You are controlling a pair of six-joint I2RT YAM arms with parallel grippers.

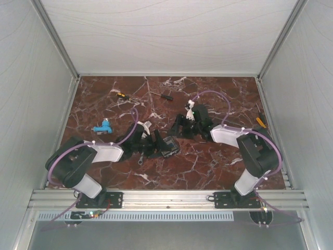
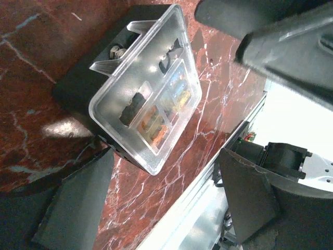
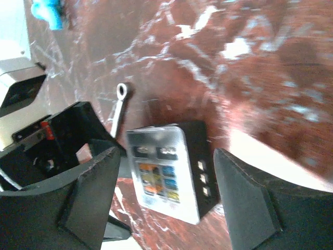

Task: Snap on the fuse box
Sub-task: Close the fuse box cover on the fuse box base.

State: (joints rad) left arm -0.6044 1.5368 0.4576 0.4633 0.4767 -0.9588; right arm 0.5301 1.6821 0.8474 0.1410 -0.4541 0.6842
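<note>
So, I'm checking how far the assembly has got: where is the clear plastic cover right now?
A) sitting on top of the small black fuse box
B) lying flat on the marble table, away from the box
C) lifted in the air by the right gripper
A: in the left wrist view the clear plastic cover sits on the small black fuse box, with the orange fuses showing through it.

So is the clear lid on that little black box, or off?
On. The clear lid covers the fuse box, coloured fuses showing through it. Whether it is snapped fully home: cannot tell.
</note>
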